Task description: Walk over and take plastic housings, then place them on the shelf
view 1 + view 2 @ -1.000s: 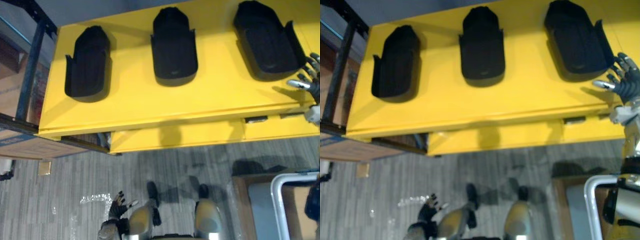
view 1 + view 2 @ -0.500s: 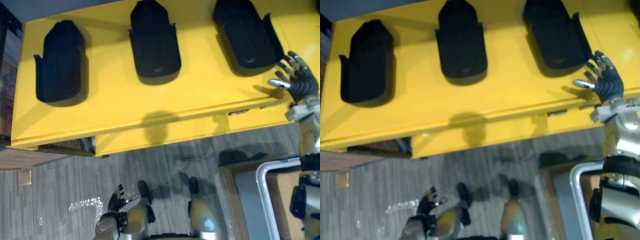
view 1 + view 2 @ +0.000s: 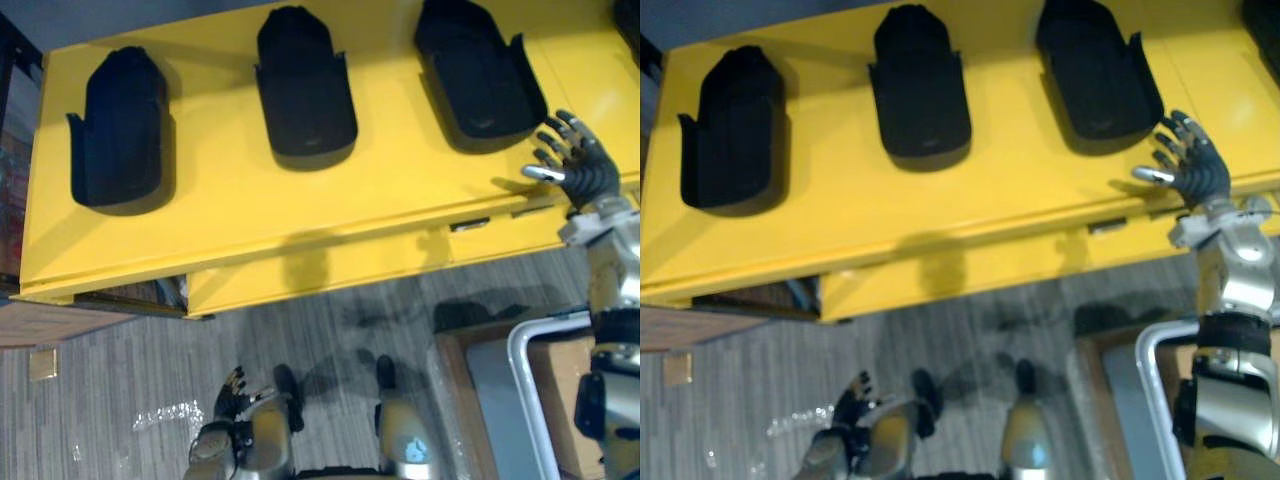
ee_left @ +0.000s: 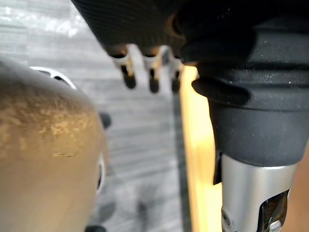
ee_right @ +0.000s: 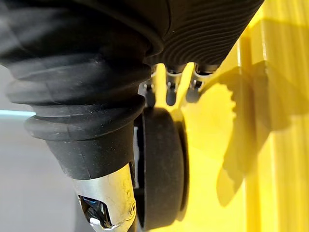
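- Right now my right hand [image 3: 577, 165] hovers with fingers spread, grasping nothing, just beside the near right corner of the rightmost plastic housing [image 3: 473, 68] on the yellow counter [image 3: 260, 225].
- Two more housings, the middle housing [image 3: 302, 85] and the left housing [image 3: 122, 130], lie well apart along the counter.
- I judge this a reach: next I need the fingers over that housing's rim.
- My left hand [image 3: 232, 395] hangs low over the floor, relaxed.
- The right wrist view shows the housing's rounded edge [image 5: 161, 169] close beneath my fingertips, which the eye views leave vague.
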Robot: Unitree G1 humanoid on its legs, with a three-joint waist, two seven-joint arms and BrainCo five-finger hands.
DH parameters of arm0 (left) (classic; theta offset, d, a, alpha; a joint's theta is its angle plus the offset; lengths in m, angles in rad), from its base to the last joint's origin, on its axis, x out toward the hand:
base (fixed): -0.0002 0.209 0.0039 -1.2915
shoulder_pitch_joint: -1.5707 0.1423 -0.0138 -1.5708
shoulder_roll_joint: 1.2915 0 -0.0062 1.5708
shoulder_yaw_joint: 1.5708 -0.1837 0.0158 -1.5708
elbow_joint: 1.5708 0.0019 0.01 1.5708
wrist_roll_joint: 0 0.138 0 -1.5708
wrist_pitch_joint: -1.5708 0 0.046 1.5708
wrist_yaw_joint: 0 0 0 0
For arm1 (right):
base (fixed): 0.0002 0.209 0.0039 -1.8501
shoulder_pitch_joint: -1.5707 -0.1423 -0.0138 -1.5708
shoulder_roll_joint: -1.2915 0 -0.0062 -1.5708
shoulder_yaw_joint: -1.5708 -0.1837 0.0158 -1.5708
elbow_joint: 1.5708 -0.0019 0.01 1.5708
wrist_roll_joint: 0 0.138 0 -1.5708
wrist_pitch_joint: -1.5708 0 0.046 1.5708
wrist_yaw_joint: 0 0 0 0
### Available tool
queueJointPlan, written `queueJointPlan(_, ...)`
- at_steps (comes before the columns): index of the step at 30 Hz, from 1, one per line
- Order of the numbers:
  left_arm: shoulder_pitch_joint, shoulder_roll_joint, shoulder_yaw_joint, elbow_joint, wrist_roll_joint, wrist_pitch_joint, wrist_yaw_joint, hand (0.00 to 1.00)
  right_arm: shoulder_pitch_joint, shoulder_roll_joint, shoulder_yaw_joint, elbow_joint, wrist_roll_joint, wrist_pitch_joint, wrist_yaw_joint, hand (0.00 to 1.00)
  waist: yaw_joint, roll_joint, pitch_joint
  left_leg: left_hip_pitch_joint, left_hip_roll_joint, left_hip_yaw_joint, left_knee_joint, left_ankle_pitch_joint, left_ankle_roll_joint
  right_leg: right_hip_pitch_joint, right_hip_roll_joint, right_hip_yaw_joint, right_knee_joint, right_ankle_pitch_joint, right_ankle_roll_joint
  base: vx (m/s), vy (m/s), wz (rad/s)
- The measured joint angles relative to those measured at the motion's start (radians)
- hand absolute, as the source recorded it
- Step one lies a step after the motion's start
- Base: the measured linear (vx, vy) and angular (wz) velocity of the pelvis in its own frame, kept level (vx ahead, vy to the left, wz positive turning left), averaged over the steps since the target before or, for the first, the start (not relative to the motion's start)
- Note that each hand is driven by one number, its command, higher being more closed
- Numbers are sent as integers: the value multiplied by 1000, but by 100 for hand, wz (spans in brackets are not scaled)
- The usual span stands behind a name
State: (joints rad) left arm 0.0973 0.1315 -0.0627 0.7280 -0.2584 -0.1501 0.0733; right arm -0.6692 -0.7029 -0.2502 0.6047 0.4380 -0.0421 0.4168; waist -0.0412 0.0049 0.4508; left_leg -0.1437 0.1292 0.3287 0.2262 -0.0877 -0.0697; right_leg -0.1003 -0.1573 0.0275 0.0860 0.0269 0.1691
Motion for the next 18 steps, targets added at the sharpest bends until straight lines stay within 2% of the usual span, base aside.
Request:
queueJointPlan(8, 0, 1, 0, 3, 0, 2, 3, 0, 32, 9, 27, 3, -2, 0, -2, 0, 1, -6, -43, -21, 1, -12, 26, -4, 2, -3, -1, -7, -5, 2, 0, -9, 15, 3)
queueJointPlan(11, 0, 1, 0, 4, 0, 1, 4, 0, 32, 13, 37, 7, -3, -3, -29, 0, 1, -5, -46, -21, 1, -14, 25, -4, 3, -1, -1, -13, -5, 3, -1, -6, 5, 1)
queueJointPlan(15, 2, -5, 0, 33, 0, -3, 5, 0, 34, 25, 36, 30, -15, -31, -140, 0, 4, -5, -64, -15, -4, -15, 10, -3, 2, 5, -4, -18, -12, 4, -3, -9, 7, 2)
queueJointPlan(17, 27, -18, 0, 44, 0, -3, 14, 0, 62, 41, 13, 27, -47, -75, -237, 0, 2, -7, -114, 4, -16, -15, -26, 12, 0, 15, -11, -24, -30, 6, -4, 45, 10, 5)
queueJointPlan(18, 32, -22, 0, 43, -1, -4, 17, 0, 74, 41, 0, 17, -62, -84, -262, 0, 1, -4, -126, 8, -18, -17, -32, 16, -1, 19, -14, -28, -32, 6, -4, 74, 10, 5)
